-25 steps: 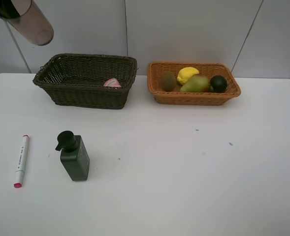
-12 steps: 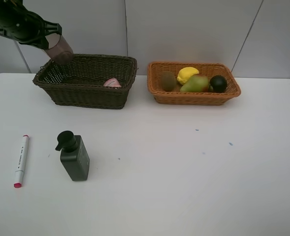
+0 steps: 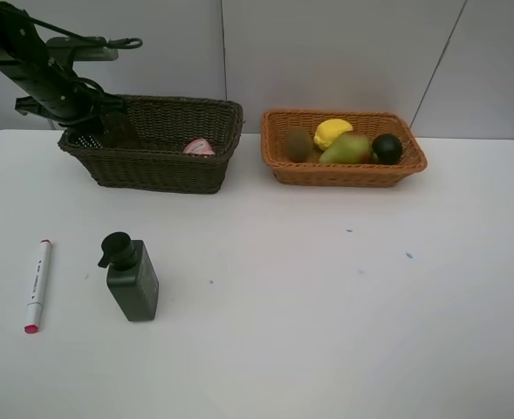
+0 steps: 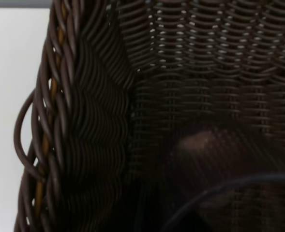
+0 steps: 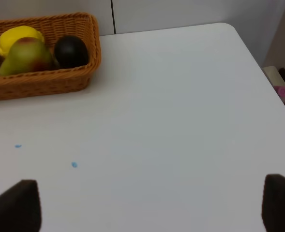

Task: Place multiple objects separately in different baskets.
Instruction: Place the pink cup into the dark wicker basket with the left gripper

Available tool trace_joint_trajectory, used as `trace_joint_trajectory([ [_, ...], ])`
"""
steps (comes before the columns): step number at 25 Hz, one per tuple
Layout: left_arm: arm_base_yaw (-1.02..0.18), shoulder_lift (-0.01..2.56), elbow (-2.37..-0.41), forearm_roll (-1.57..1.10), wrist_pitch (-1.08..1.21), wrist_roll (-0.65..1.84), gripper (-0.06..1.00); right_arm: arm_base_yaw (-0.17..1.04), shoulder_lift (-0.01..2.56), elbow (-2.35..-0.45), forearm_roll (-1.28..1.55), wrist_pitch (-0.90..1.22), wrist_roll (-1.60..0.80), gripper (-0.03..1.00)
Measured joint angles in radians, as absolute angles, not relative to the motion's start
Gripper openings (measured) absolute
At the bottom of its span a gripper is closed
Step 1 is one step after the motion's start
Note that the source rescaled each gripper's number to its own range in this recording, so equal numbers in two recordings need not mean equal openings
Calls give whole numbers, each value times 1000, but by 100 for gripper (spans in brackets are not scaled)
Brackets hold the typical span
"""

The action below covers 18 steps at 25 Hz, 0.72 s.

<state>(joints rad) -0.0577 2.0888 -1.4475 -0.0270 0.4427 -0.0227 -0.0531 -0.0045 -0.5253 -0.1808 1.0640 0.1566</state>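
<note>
White table (image 3: 326,305); left fingers (image 3: 99,120) clamp mauve cup (image 3: 119,129) inside dark basket (image 3: 178,166); right fingers (image 5: 16,205) wide, empty

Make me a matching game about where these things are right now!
Things:
1. yellow lemon
2. pink bottle
3. white marker
4. dark pump bottle

Places:
A. lying flat on the table
B. inside the dark brown basket
C. standing up on the table
D. inside the orange basket

Right pairs: 1-D, 2-B, 3-A, 4-C.
</note>
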Motion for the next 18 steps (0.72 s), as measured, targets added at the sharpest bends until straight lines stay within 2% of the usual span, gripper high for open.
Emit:
trace_joint_trajectory([
  [18,-58,2095,-1460,-27,530,-22,1,-53,-5,-525,-181,1064,157,100],
])
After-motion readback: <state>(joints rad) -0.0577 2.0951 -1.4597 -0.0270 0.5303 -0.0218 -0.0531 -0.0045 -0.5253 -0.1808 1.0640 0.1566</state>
